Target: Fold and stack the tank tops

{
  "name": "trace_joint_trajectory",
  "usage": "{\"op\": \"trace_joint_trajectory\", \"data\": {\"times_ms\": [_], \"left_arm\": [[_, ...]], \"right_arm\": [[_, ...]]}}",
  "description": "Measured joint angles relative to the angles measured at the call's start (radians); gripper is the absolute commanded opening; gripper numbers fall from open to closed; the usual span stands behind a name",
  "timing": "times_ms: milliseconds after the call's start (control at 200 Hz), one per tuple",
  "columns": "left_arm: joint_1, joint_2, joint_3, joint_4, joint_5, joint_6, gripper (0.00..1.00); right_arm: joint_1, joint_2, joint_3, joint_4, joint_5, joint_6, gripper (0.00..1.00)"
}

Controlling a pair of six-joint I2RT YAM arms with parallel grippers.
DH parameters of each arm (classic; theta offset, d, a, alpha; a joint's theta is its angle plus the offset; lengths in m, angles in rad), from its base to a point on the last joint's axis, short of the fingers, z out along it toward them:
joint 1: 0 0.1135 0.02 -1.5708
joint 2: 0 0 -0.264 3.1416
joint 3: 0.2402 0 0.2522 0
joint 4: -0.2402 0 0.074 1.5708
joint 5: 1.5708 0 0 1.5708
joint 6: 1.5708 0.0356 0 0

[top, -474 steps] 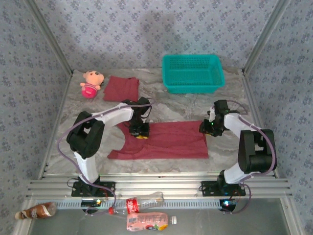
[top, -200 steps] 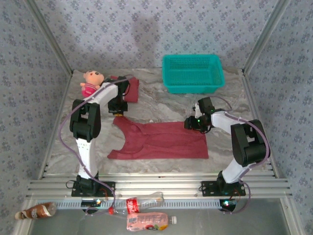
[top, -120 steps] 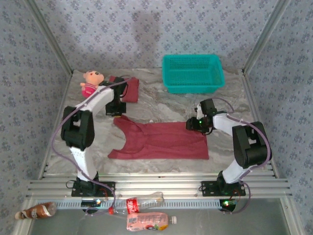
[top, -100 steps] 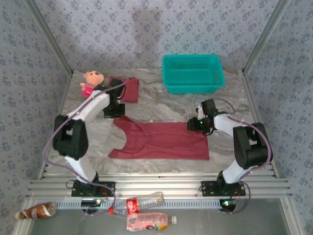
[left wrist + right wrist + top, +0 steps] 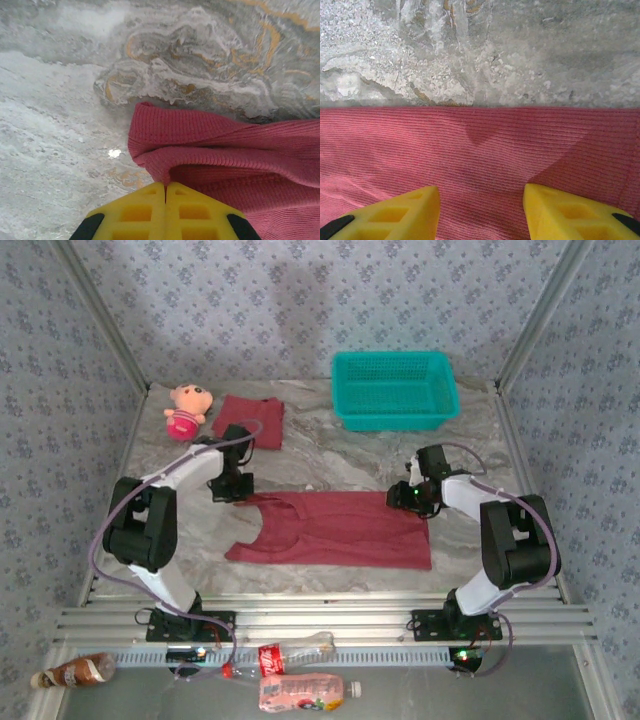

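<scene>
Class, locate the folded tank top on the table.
In the top view, the folded tank top lies far left, between the pink doll and the teal basket.

The tank top [image 5: 235, 150] is ribbed knit cloth, the table [image 5: 60, 125] matt veined stone-look, the basket [image 5: 395, 390] plastic mesh.

The tabletop [image 5: 330, 455] is a marbled grey-white slab with ochre veins running through it. Toward its near edge lies the spread tank top [image 5: 330, 530], maroon and flat with its straps to the left, one strap bunched into a small ridge. At the far left sits the folded tank top [image 5: 250, 420] with a pink plush doll [image 5: 186, 410] just beside it, and a teal mesh basket [image 5: 395, 405] stands at the far edge, well apart from both garments.
</scene>
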Motion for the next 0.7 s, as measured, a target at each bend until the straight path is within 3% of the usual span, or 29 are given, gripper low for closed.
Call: {"op": "trace_joint_trajectory", "data": {"times_ms": [175,400,490,595,700], "left_arm": [[-0.016,-0.021,-0.103,0.033,-0.001,0.019,0.00],[-0.019,0.011,-0.098,0.037,-0.043,0.048,0.11],[-0.019,0.042,-0.067,0.014,-0.095,0.068,0.27],[-0.019,0.060,-0.040,-0.017,-0.146,0.078,0.36],[-0.023,0.058,-0.021,-0.050,-0.126,0.081,0.45]], "right_arm": [[-0.004,-0.002,0.000,-0.005,0.000,0.002,0.50],[-0.007,-0.016,-0.005,-0.032,0.000,0.002,0.50],[-0.010,-0.036,-0.005,-0.070,0.000,0.002,0.50],[-0.016,-0.071,-0.001,-0.115,-0.011,0.002,0.51],[-0.009,-0.082,0.031,-0.123,-0.059,0.002,0.51]]}}
